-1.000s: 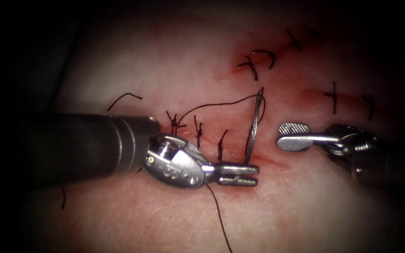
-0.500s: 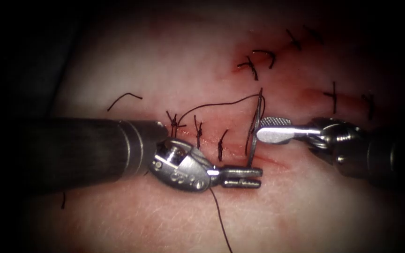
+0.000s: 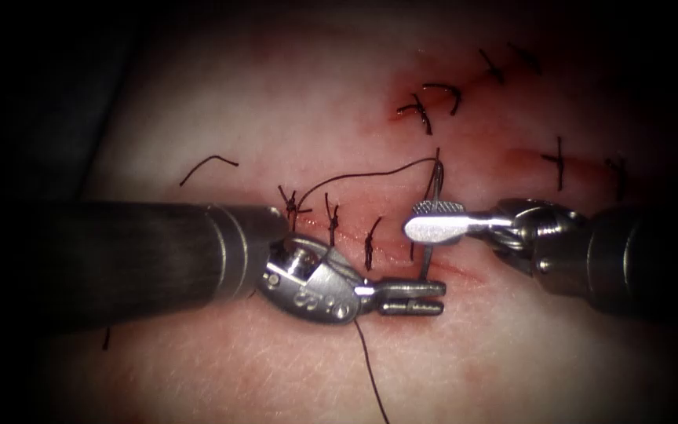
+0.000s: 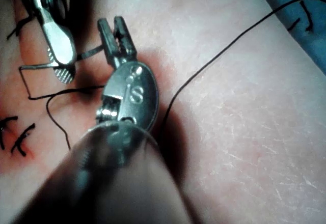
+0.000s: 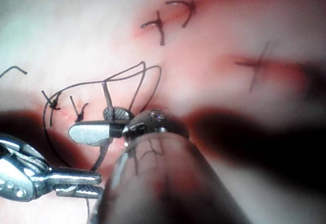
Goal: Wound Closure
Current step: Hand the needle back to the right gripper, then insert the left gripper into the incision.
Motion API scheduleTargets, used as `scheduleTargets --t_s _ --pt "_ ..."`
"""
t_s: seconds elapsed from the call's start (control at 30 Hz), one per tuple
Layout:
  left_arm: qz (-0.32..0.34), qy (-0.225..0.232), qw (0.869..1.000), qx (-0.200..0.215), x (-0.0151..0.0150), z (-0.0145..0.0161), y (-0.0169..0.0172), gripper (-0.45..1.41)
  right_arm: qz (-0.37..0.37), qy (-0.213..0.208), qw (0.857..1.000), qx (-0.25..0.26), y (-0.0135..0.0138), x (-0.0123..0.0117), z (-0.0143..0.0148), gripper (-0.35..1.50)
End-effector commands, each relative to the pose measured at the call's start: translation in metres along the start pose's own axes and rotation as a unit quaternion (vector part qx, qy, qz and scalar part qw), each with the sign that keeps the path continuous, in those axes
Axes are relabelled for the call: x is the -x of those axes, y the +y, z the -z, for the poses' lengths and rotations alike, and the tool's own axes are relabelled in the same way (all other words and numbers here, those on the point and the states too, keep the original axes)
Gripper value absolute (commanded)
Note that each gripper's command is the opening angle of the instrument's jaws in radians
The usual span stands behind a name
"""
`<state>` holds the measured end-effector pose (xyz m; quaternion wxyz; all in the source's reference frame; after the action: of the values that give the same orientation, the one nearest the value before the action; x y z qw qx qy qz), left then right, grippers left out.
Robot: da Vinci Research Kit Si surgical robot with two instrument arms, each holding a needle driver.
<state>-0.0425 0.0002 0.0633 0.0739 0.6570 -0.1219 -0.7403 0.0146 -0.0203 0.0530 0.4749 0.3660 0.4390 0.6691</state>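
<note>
While the left tool [image 3: 411, 297] pinches the needle [image 3: 430, 235] near its lower end, upright and clear of the tissue [image 3: 292, 102] over the cut [image 3: 390, 253], the right tool [image 3: 433, 221] has slid leftward to straddle its middle, jaws spread, perhaps readying a handover. Thread [image 3: 355, 177] trails behind.

The needle [image 3: 430, 228] stands upright over the cut [image 3: 402, 255]. My left tool [image 3: 411, 297] grips its lower end just in front; my right tool [image 3: 431, 221] reaches its middle from the right
</note>
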Motion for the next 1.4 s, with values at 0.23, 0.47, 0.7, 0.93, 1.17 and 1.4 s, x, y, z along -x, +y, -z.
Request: scheduleTargets --t_s 0.23,0.47,0.7,0.93,1.17,1.4 --pt "-0.001 -0.001 1.000 0.002 0.0005 -0.0008 0.0004 -0.45 0.000 -0.001 1.000 0.002 0.0005 0.0003 -0.0012 0.81" --pt "-0.001 -0.003 1.000 0.005 0.0004 -0.0009 0.0006 -0.45 -0.002 0.010 1.000 0.014 0.0006 0.0001 -0.0016 -0.35" --pt "-0.002 -0.005 1.000 0.006 0.0002 -0.0010 0.0008 -0.45 0.005 0.015 1.000 0.024 0.0007 -0.0002 -0.0015 -0.35" --pt "0.114 -0.062 0.991 -0.038 -0.0012 -0.0003 0.0006 1.08 0.073 0.025 0.996 0.034 0.0022 -0.0016 -0.0006 -0.35" --pt "0.134 -0.080 0.988 -0.012 -0.0009 0.0018 0.0008 0.47 0.134 0.075 0.987 0.055 0.0033 -0.0027 0.0007 -0.35" --pt "0.189 -0.154 0.964 0.104 0.0051 0.0022 -0.0002 -0.45 0.222 0.091 0.969 0.057 0.0021 -0.0016 0.0017 -0.35"
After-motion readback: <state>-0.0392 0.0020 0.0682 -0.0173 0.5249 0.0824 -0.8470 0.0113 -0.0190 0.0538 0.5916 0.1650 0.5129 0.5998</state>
